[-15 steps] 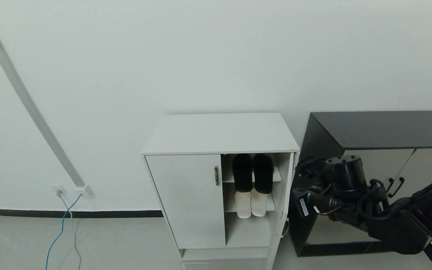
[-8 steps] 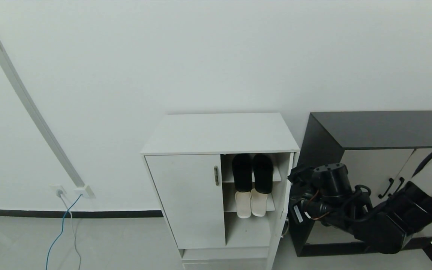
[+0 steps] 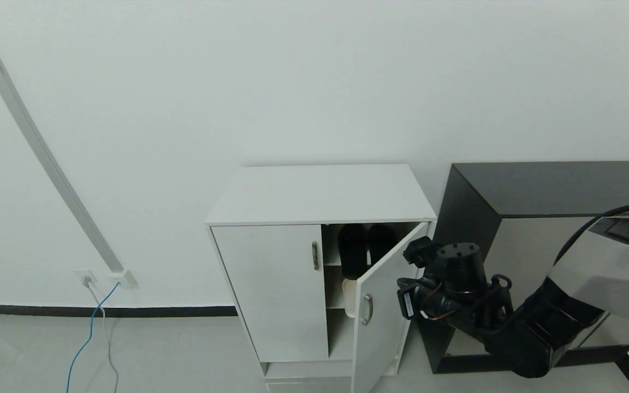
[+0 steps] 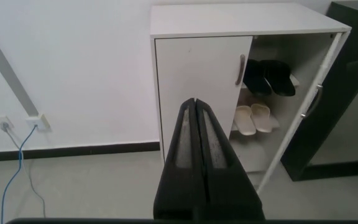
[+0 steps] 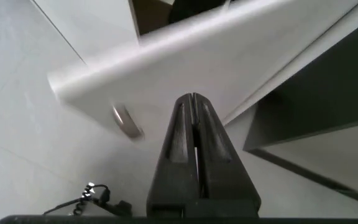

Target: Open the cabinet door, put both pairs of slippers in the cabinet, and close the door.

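Both your tools are showing fingers pressed together. Your left tool is hanging out front of the cabinet, well apart. Inside, black slippers are sitting above white slippers. Its right door, wide open a second ago, is now swinging half shut, your right tool pushing against its outer face. Only the closing is remaining.

A plain, home-like room; white wall, tiled floor, shoe cabinet, black sideboard, sockets with cables.
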Robot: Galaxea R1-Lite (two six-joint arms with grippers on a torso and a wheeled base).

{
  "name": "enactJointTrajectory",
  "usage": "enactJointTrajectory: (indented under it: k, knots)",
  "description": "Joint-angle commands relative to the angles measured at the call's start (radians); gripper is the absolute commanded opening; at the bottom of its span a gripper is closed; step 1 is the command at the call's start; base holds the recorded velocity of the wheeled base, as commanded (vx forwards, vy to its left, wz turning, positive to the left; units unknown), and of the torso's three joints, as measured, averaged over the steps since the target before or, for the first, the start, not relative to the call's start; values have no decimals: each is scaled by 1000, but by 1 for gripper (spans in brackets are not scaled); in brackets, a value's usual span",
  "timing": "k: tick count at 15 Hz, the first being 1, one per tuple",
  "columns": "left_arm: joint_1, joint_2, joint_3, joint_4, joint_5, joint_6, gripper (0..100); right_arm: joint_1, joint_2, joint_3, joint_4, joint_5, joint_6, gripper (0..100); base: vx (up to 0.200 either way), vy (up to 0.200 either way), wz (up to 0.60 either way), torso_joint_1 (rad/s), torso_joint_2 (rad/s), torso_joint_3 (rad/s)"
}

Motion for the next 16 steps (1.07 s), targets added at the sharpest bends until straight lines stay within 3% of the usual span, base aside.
enactJointTrajectory:
  k: [1,6,11,16]
  knots:
    - [0,0,0,0,0,0,0,8,11,50,-55,48,0,0,0,0,0,0,0,0]
    - [0,1,0,1,0,2,0,19,20,234,-321,234,8,0,40,0,0,0,0,0]
    - [0,1,0,0,0,2,0,50,26,324,-397,251,8,0,200,0,0,0,-3,4]
    - [0,0,0,0,0,0,0,54,86,272,-400,249,8,0,0,0,0,0,0,0]
